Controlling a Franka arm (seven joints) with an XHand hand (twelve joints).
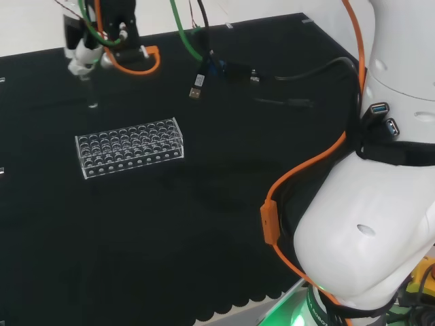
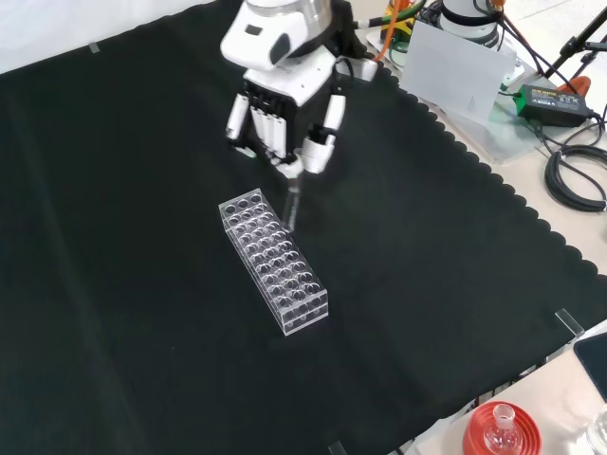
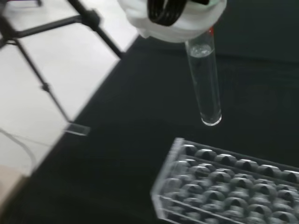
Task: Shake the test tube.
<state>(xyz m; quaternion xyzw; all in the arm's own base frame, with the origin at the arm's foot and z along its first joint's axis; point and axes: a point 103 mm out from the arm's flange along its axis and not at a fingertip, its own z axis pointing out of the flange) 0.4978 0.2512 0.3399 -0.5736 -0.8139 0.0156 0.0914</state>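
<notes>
A clear test tube [image 3: 204,84] is pinched by its top in the curled fingers [image 2: 316,150] of the hand [image 2: 282,114] and hung upright above the black-clothed counter [image 2: 142,284], just beside the empty rack [image 2: 273,261], apparently clear for shaking.

clear glossy test tube [image 3: 206,83], probably glass, matt black cloth [image 2: 123,284]

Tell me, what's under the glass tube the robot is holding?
The test tube hangs from the robot hand in the air. Below it lies black cloth, with the clear rack close beside. The tube's top is hidden by the fingers.
</notes>
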